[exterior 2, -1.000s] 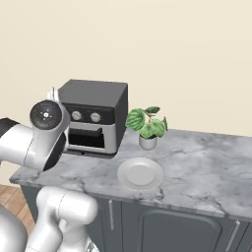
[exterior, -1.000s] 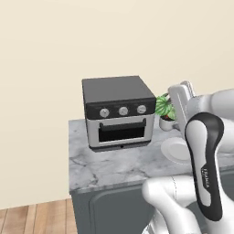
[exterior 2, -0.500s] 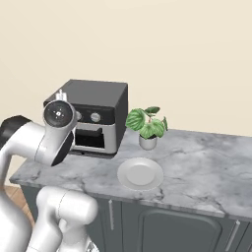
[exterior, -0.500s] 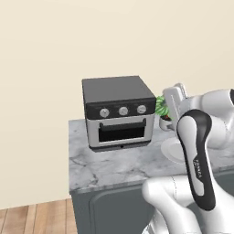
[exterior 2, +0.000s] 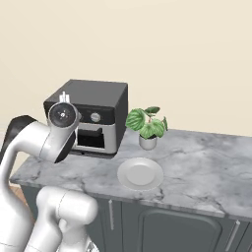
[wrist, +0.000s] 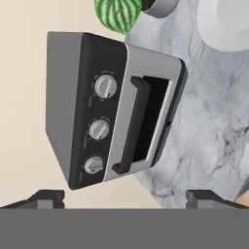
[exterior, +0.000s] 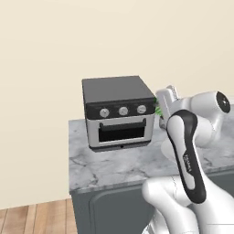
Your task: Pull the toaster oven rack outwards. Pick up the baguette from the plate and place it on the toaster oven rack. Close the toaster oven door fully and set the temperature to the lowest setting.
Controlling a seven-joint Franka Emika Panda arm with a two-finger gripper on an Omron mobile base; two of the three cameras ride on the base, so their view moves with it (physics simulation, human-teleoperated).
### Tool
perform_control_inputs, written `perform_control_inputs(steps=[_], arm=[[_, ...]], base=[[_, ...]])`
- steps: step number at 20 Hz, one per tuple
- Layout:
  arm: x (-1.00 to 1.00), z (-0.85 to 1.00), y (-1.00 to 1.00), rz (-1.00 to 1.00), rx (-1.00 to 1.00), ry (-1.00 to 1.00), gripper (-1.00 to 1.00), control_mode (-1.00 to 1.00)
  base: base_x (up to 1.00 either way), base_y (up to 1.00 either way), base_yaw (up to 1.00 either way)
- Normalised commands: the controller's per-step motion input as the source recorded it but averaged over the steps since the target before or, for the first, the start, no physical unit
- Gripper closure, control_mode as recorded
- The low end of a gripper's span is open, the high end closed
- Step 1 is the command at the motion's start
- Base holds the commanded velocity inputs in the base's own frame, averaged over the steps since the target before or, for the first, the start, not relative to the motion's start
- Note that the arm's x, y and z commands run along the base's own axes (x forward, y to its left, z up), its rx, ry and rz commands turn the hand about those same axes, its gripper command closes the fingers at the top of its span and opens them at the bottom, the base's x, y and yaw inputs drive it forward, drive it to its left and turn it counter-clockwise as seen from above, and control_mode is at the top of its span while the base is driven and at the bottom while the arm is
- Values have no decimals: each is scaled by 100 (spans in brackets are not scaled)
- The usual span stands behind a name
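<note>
Claw (wrist: 124,197): you have it spread apart, holding nothing.
Change: your arm has swung toward the toaster oven (exterior: 119,111).
Toaster oven door (wrist: 141,124): shut, so your rack pull waits.

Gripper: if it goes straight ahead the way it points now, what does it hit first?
Most likely the toaster oven door, near its dark bar handle, which sits centred ahead of the open gripper in the hand view. Depth is unclear; the door looks shut.
</note>
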Motion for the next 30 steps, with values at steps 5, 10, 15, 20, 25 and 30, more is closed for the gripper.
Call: perform_control_inputs(steps=[5, 10, 15, 20, 25, 30], arm=[[18, -5, 9, 0, 2, -4, -100, -100], [19, -4, 7, 0, 2, 0, -100, -100], [19, -2, 6, 0, 4, 0, -100, -100], [9, -6, 10, 0, 1, 0, -100, -100], [-1, -12, 2, 1, 0, 7, -100, -100], [-2, -14, 0, 2, 0, 6, -100, -100]], base=[[0, 0, 0], [0, 0, 0], [0, 0, 0], [0, 0, 0], [0, 0, 0], [0, 0, 0]])
